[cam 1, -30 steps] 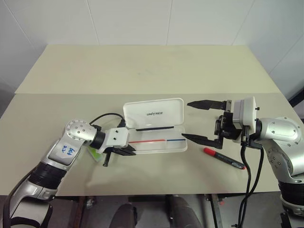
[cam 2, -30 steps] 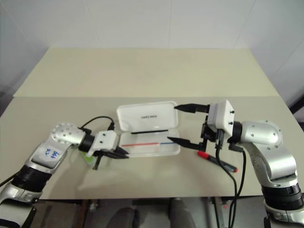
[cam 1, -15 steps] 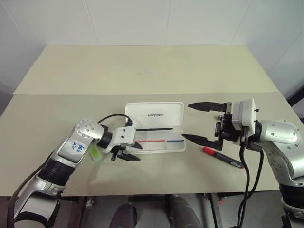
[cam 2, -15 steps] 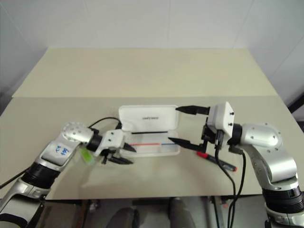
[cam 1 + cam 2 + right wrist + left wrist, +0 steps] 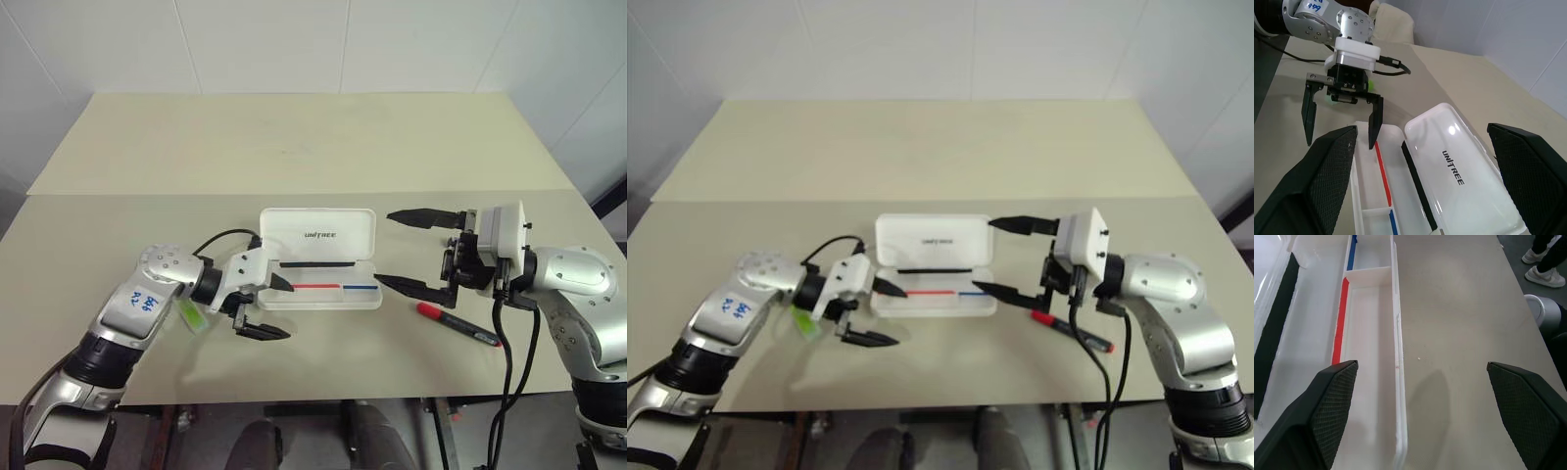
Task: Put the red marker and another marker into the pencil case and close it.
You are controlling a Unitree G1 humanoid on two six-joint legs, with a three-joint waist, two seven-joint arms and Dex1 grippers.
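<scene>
White plastic, the case (image 5: 318,258) lies open mid-bench, lid flat behind the tray, and the tray looks empty apart from its red-and-blue line. A second ago the left gripper (image 5: 266,306) was clenched at the tray's left end; since then its jaws have spread wide, one finger over the tray's corner and the other out over the bare bench (image 5: 294,147) in front of it. The case also sits a little differently than it did then, with the lid lying flatter. Nothing is held in those jaws now. My reading is that the opening step is finished and the left arm is free to fetch something.

The green highlighter (image 5: 191,315) lies on the bench just beside the left forearm, partly hidden by it. The red marker (image 5: 460,325) lies on the bench right of the case, just below the right gripper (image 5: 413,249), whose jaws hang wide open and empty, unchanged over the last second. Neither marker is in the case yet, so both placements and the closing remain.
</scene>
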